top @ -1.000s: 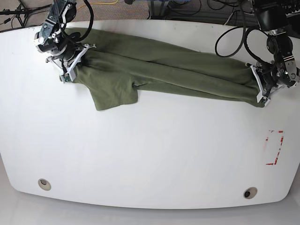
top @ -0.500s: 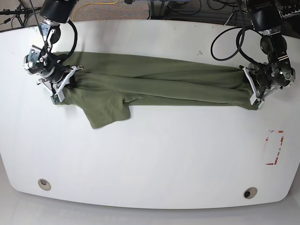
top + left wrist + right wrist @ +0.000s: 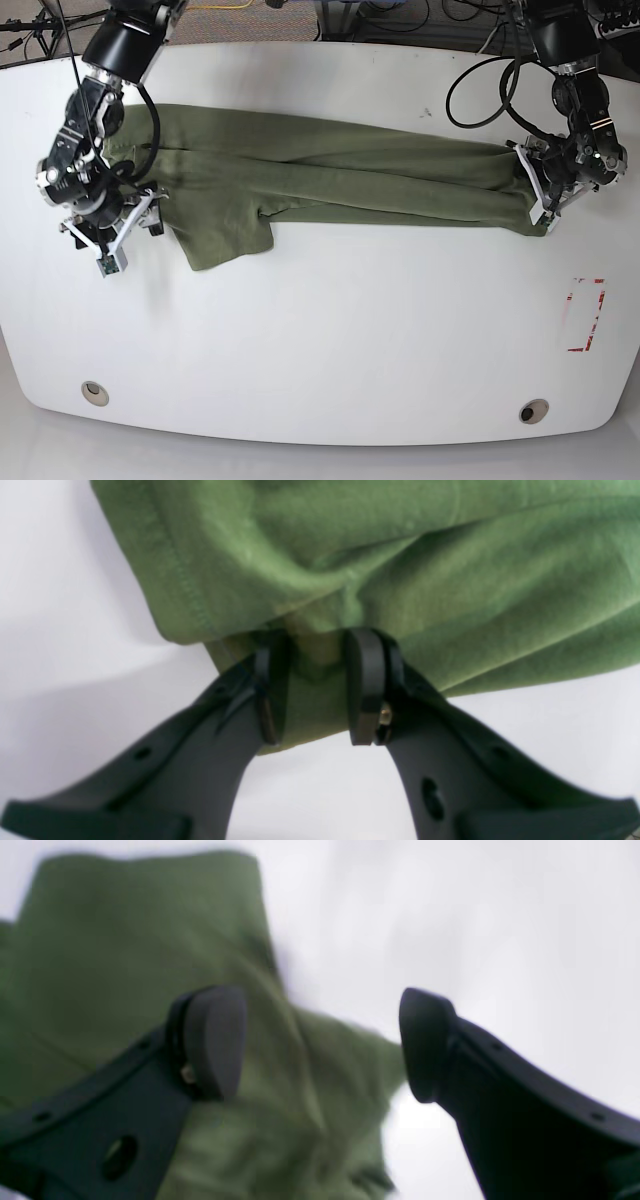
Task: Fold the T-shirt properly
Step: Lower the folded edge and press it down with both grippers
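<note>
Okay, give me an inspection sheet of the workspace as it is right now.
Surface: white table, two round holes near the front edge, red tape marking at the left arm's side.
Job's things: olive-green T-shirt stretched in a long bunched band across the far half, one sleeve spread toward the front.
Clutter: nothing seen.
Grippers: left gripper shut on the T-shirt's edge; right gripper open above the cloth, gripping nothing.
Cables: black cables loop from the left arm; more lie beyond the table's far edge.
Surroundings: floor with stands and wiring behind the table.
</note>
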Controlling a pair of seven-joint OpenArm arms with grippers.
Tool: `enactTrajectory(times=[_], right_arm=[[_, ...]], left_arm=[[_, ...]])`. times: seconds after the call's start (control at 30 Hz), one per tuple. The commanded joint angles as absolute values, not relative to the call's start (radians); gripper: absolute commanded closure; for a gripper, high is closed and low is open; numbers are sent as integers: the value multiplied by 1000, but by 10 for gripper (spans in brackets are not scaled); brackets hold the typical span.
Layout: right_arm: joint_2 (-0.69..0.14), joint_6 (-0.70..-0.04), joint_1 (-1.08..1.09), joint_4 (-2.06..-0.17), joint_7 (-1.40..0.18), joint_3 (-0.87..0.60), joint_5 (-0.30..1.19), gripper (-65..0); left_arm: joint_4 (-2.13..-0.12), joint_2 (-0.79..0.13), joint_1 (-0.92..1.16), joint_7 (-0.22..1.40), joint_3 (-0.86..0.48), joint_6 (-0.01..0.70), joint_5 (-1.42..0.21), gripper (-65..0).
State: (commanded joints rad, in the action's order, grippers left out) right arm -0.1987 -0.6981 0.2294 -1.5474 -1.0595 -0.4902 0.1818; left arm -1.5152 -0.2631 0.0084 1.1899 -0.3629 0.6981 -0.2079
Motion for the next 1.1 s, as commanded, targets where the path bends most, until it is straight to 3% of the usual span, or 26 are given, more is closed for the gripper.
enactTrajectory(times=[0.43, 0.87, 0.97, 1.03, 1.1], right_arm=[[-229, -698, 390, -1118, -829, -392, 180, -445], [-177, -698, 361, -1093, -803, -331, 177, -428], [-176, -698, 358, -1092, -800, -329, 183, -289], [-176, -698, 360, -1092, -800, -329, 183, -122], [-176, -698, 361, -1093, -800, -329, 185, -13]], left_arm=[[-1515, -263, 8, 1190, -367, 698, -208, -172], [-1514, -263, 7, 1190, -367, 698, -208, -172], [-1514, -263, 7, 1190, -367, 698, -208, -172], [-1514, -263, 7, 1190, -367, 698, -208, -172], [-1514, -263, 7, 1190, -367, 698, -208, -172]])
